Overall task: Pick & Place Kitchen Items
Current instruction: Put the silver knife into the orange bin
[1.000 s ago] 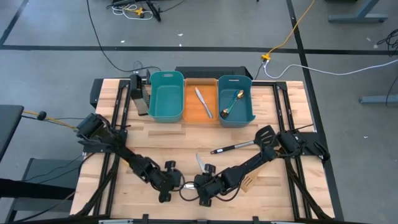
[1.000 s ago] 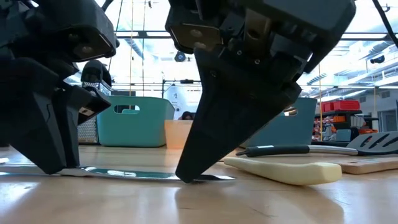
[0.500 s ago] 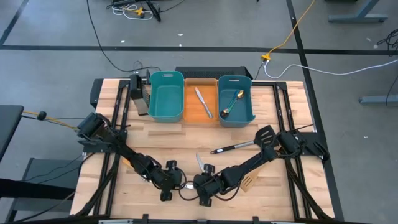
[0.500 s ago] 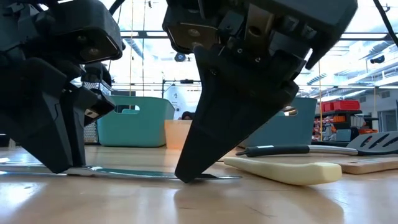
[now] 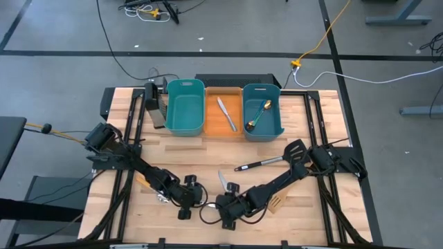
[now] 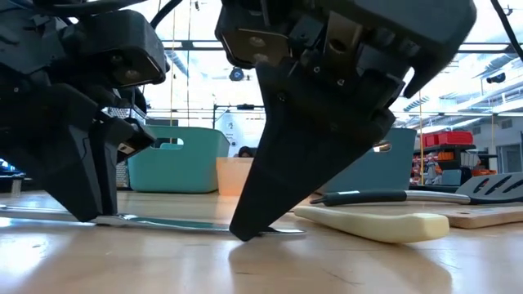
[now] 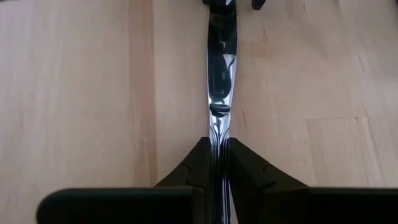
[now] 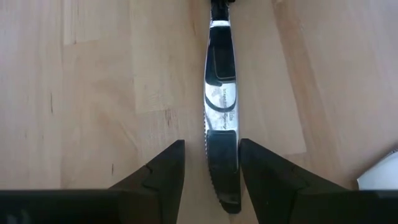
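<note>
Steel knife (image 7: 219, 87) tilted, tip down on counter (image 7: 74, 93), handle pinched in my left hand (image 7: 214, 167); right hand (image 8: 210, 163) spread, straddling blade tip. Risk: lifting drags the blade into right fingers (image 8: 163, 171), twisting my thin grip loose.

Glossy mirror-polished metal knife (image 7: 219, 93) on smooth pale matt wooden table (image 7: 74, 93); matt black claws.

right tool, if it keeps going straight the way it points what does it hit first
Probably the table top, right under the tips of the right tool's open fingers. Depth is unclear.
</note>
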### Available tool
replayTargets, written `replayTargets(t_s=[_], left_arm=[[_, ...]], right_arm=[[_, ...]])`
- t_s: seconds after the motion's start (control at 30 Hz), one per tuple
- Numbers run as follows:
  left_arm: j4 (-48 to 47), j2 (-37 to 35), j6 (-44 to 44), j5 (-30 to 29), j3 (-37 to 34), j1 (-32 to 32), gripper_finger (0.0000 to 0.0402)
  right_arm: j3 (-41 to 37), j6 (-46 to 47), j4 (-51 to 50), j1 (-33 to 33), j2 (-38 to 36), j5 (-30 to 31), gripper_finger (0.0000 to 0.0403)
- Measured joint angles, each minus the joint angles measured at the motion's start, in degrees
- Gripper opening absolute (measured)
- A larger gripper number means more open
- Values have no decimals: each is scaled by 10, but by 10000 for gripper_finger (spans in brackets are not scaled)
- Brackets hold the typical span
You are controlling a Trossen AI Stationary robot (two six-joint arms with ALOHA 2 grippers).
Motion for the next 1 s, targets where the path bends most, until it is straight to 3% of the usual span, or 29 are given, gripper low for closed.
replayTargets(t_s=[0.77, 1.0], left_arm=[[7, -1, -2, 35, 1, 6, 38], [8, -1, -2, 51, 2, 19, 38]], right_arm=[[-1, -15, -6, -14, -6, 55, 166], [-1, -24, -11, -21, -5, 46, 166]])
